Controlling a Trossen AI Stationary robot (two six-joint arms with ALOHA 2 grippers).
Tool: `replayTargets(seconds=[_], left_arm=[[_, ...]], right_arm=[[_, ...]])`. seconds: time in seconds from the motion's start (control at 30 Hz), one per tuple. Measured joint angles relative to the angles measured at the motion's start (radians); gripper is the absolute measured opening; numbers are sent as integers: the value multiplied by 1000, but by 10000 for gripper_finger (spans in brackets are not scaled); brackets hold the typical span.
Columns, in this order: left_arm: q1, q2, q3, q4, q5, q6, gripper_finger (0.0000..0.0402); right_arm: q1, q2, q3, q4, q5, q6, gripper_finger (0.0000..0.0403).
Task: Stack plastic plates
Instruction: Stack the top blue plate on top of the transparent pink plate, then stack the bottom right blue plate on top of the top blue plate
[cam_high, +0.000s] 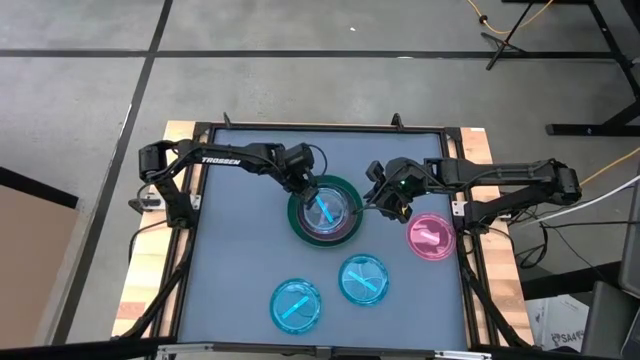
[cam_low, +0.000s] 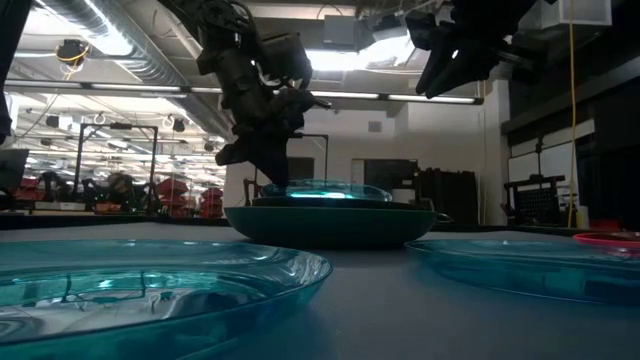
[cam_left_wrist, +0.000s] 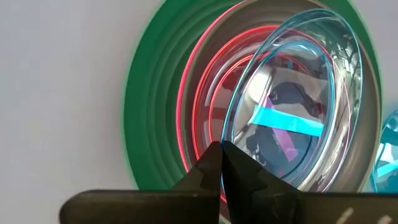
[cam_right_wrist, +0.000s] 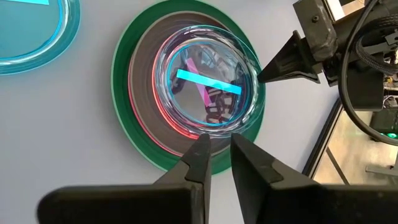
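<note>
A stack of plates stands mid-table: a dark green plate (cam_high: 294, 222) at the bottom, grey and pink ones nested in it, and a translucent cyan plate (cam_high: 326, 208) on top. My left gripper (cam_high: 303, 188) is at the stack's far-left rim, shut on the cyan plate (cam_left_wrist: 292, 106). My right gripper (cam_high: 383, 203) hangs open, raised above the stack's right side (cam_right_wrist: 216, 146), and touches nothing. A pink plate (cam_high: 432, 237) and two more cyan plates (cam_high: 363, 280) (cam_high: 296, 305) lie flat on the table. My left gripper pinches the top cyan plate's rim (cam_left_wrist: 231, 138) between its two fingers, on the side toward the table's far-left. The fingers come slanting down from above (cam_low: 262, 165). The plate is tilted, its gripped rim raised, not yet nested flat in the stack.
The pink plate lies near the table's right edge, under my right arm. The two loose cyan plates (cam_low: 150, 280) (cam_low: 530, 260) lie toward the near edge. Bare grey table shows to the left of the stack (cam_high: 235, 250). A raised frame borders the table (cam_high: 300, 127).
</note>
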Motion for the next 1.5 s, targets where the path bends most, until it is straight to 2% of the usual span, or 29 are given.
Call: replayTargets(seconds=[0.27, 0.57, 0.7, 1.07, 1.5], left_arm=[[0, 0, 0, 0, 0, 1, 4], [0, 0, 0, 0, 0, 3, 78], [0, 0, 0, 0, 0, 3, 95], [2, -16, 0, 3, 1, 75, 98], [-23, -132, 1, -4, -1, 175, 99]], right_arm=[[0, 0, 0, 0, 0, 0, 51], [0, 0, 0, 0, 0, 0, 51], [0, 0, 0, 0, 0, 9, 51], [0, 0, 0, 0, -44, 137, 51], [0, 0, 0, -1, -101, 304, 56]])
